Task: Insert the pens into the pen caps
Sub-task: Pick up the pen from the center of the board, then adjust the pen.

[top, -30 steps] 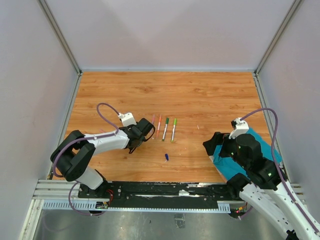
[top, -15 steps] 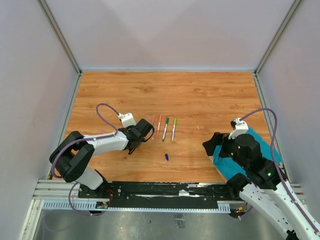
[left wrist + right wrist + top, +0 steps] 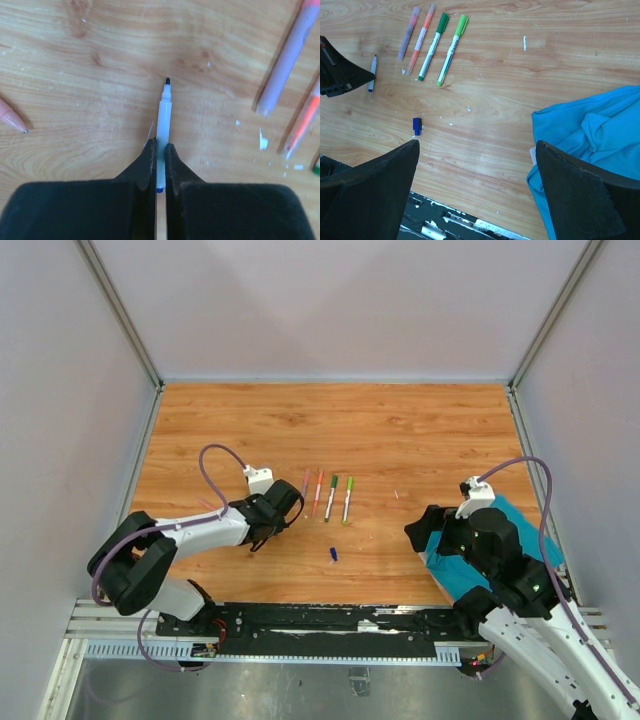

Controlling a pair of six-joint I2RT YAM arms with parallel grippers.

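Note:
My left gripper [image 3: 160, 150] is shut on a slim pale pen [image 3: 163, 115] with a dark tip and a blue end. The pen lies low over the wood, tip pointing away from me. In the top view that gripper [image 3: 285, 502] sits just left of a row of pens: purple [image 3: 305, 483], orange [image 3: 318, 490], dark green [image 3: 331, 496] and light green [image 3: 347, 498]. A small dark blue pen cap [image 3: 333, 554] lies alone nearer the front edge, and shows as the blue cap [image 3: 417, 125] in the right wrist view. My right gripper [image 3: 476, 145] hangs open and empty above the wood.
A teal cloth [image 3: 510, 550] lies crumpled at the right front, under my right arm. A pink pen tip [image 3: 12, 116] pokes in at the left of the left wrist view. White flecks dot the wooden table [image 3: 420, 440]. Grey walls close in three sides.
The left jaws have closed on the blue-ended pen, and the left arm has stretched lower and flatter along the table. The right arm has not moved.

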